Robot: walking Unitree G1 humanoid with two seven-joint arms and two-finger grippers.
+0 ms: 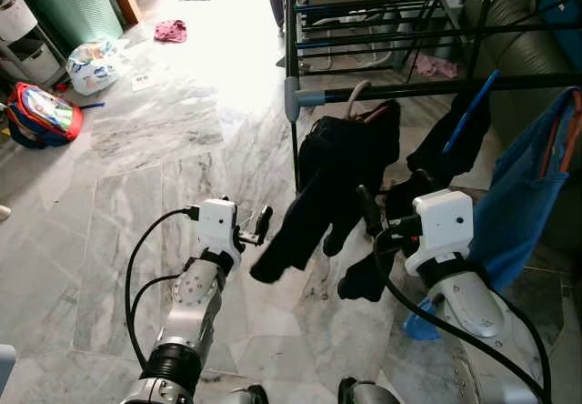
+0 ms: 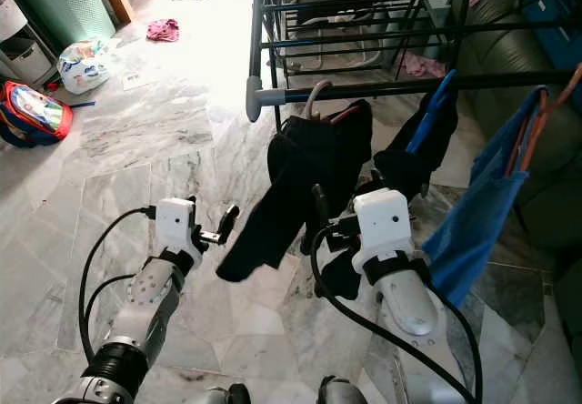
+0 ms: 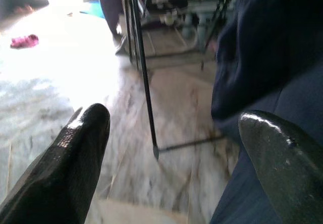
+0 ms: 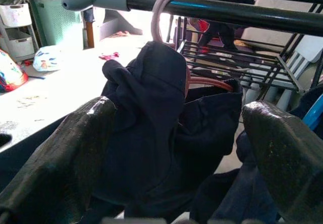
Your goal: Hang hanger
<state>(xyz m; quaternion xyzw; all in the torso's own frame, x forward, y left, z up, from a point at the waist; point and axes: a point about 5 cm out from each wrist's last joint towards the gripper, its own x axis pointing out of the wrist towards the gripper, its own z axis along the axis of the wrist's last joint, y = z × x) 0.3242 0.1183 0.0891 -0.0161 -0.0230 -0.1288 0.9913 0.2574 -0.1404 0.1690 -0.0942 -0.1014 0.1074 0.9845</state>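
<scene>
currently the pink hanger (image 4: 169, 4) hooks over the black drying rack rail (image 4: 227, 12), carrying a dark garment (image 1: 341, 181). right gripper (image 4: 176, 148) is spread wide, released, just before it. left gripper (image 1: 264, 225) gapes empty beside the hanging sleeve.

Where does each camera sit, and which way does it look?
Left eye view: on the head, looking down at the floor, drying rack and both arms.
Right eye view: beside it, same scene.
Left wrist view: along the open left end effector, toward the rack's leg.
Right wrist view: along the open right end effector, at the dark garment on its hanger.
All share the rack.
</scene>
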